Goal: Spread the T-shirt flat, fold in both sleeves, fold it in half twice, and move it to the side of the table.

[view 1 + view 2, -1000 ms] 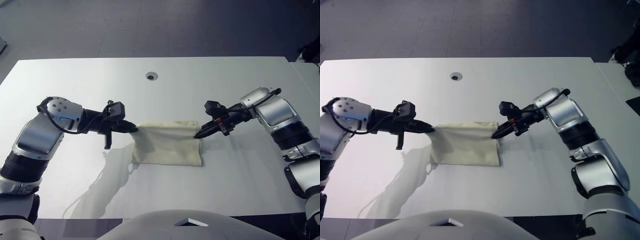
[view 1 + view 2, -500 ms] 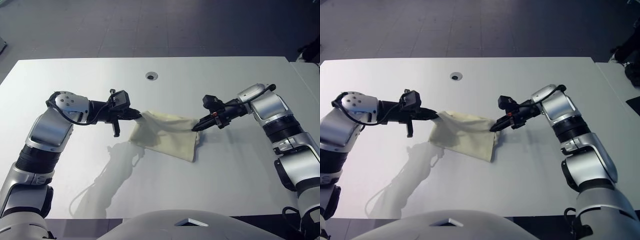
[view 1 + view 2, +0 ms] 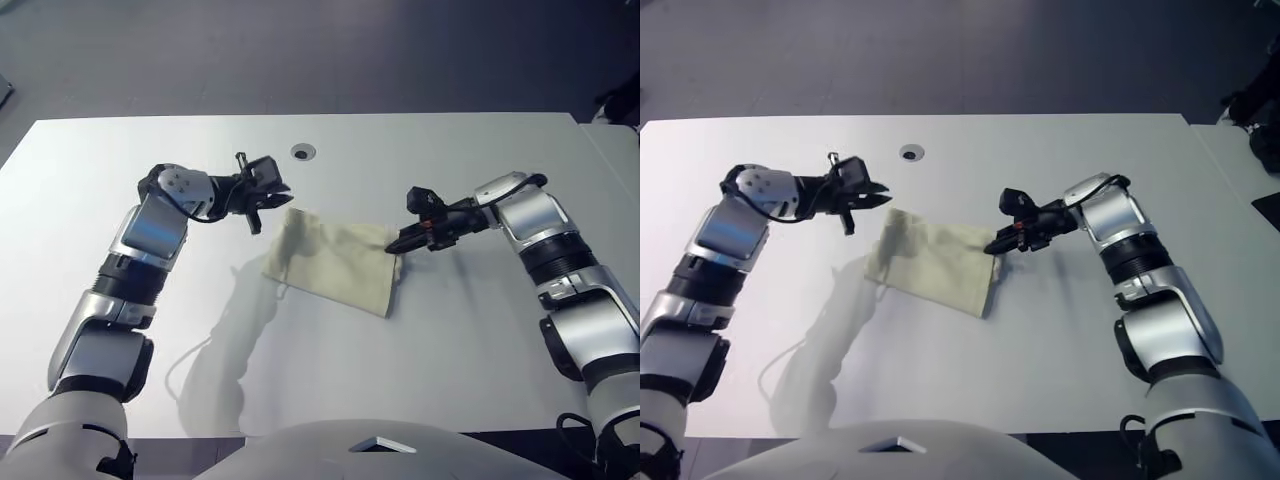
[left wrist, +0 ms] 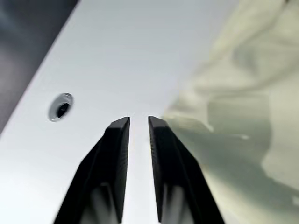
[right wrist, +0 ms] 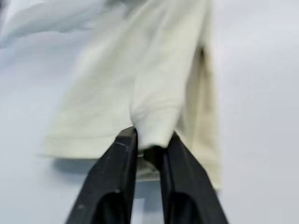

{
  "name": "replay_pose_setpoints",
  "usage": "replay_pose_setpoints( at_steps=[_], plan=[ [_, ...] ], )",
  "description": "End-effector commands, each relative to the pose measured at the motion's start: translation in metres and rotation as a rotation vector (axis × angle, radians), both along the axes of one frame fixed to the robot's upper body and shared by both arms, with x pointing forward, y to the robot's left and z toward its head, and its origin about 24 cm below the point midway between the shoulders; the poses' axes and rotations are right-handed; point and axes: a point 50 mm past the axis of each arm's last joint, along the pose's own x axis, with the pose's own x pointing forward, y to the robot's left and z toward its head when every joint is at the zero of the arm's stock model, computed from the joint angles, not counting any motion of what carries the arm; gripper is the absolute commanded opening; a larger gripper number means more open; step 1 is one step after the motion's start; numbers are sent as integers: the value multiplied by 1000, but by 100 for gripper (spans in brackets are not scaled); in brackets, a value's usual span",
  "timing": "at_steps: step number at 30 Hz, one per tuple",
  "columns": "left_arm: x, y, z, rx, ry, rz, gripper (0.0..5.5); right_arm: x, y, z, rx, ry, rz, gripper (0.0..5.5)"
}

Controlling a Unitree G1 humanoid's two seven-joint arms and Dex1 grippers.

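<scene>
2 grippers over the white table [image 3: 480, 340]: R gripper [image 3: 393, 246] is clamped on the far-right corner of the folded cream T-shirt [image 3: 335, 268], which lies mid-table. L gripper [image 3: 280, 190] hovers just beside the far-left corner, fingers slightly apart w/ nothing between.

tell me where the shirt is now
Head views: the T-shirt lies on the table just nearer than the round hole, right gripper pinching its right corner, open left gripper beside its far left corner.
</scene>
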Motion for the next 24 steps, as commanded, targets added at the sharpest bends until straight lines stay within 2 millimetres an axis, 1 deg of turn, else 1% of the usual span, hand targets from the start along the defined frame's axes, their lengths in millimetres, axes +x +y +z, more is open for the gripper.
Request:
replay_pose_setpoints(
  at_steps=[1,3,5,8,10,12,14,16,18,20,22,24],
  plan=[
    [7,7,10,-5,-83,35,149,15,-4,13,-26,-116,-80,145],
    [7,15,11,0,-111,67,190,22,-11,16,-60,-176,-135,185],
    [2,22,13,-16,-148,104,223,28,-15,20,-74,-228,-180,216],
    [-10,25,16,-58,-200,156,269,33,-13,22,-98,-331,-200,261],
    [-20,27,16,-110,-230,226,302,37,2,29,-35,-406,-186,293],
    [-28,29,18,-199,-264,338,335,35,26,41,99,-471,-152,325],
    [-32,33,23,-298,-318,489,376,24,50,44,206,-489,-82,364],
    [-34,36,28,-377,-347,588,406,9,69,39,306,-458,-9,393],
    [-32,38,35,-438,-355,644,443,-1,80,25,363,-414,23,429],
    [-27,39,39,-468,-351,663,476,-10,86,7,371,-376,38,460],
    [-22,37,41,-468,-342,651,508,-17,88,-11,333,-370,60,490],
    [-19,36,42,-459,-337,640,540,-23,87,-22,327,-347,68,525]
  ],
)
